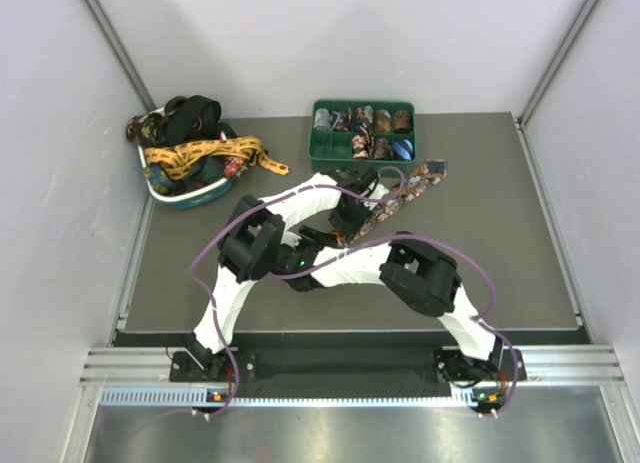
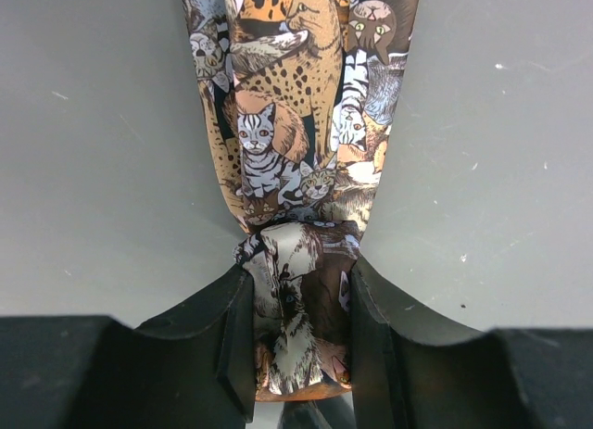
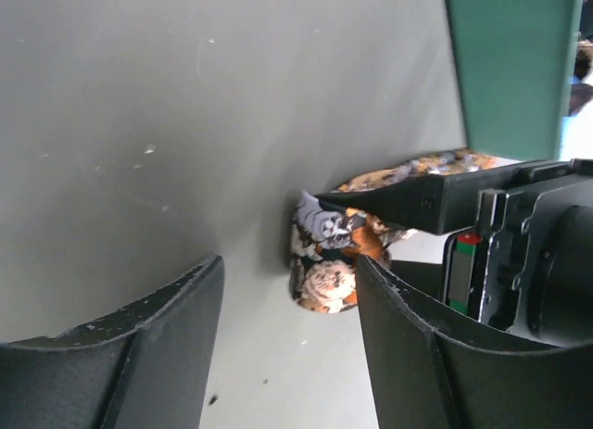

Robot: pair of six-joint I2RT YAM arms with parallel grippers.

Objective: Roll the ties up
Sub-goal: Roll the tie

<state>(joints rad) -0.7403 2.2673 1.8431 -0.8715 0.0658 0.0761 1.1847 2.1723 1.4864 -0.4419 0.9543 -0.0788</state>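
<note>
The left claw [image 2: 298,295] held the rolled end of the tie [image 2: 296,123] just in front of the green tray [image 1: 322,146]. The right claw [image 3: 289,262] stood wide and empty. A slack grip could let the roll unwind.

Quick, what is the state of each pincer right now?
Left pincer: closed on the rolled end of the cat-print tie.
Right pincer: open, holding nothing.
</note>
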